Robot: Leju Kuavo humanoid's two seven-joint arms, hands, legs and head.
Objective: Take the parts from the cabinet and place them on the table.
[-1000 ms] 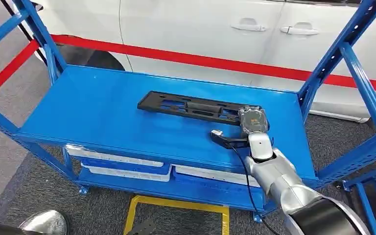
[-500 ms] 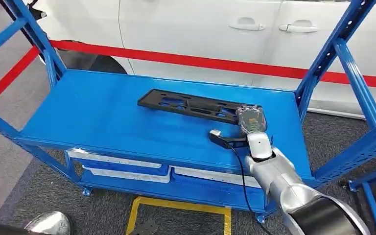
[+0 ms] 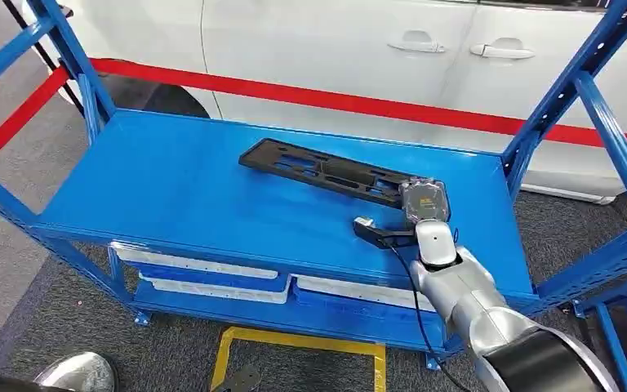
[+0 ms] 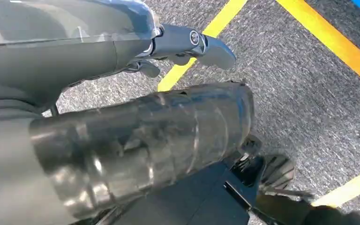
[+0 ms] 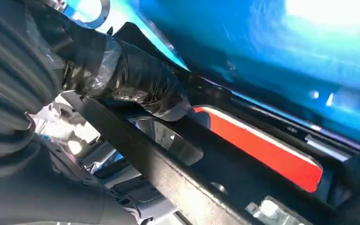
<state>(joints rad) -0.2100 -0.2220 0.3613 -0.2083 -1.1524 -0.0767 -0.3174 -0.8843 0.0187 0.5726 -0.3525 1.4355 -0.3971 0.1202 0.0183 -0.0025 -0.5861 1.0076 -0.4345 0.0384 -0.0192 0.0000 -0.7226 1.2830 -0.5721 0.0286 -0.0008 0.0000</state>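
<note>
Black part (image 3: 326,172) is held tilted up off the blue cabinet shelf (image 3: 171,188), long axis running away from the right robot hand (image 3: 423,200). We are seeing that hand's fingers closed around the near end, per the right wrist view. Left hand (image 4: 140,140): open and empty.

I can read no text, label, brand or number anywhere in my views: not on the black plastic part (image 3: 326,172), not on the blue shelf (image 3: 171,188), and not on the white car (image 3: 335,49) behind it
</note>
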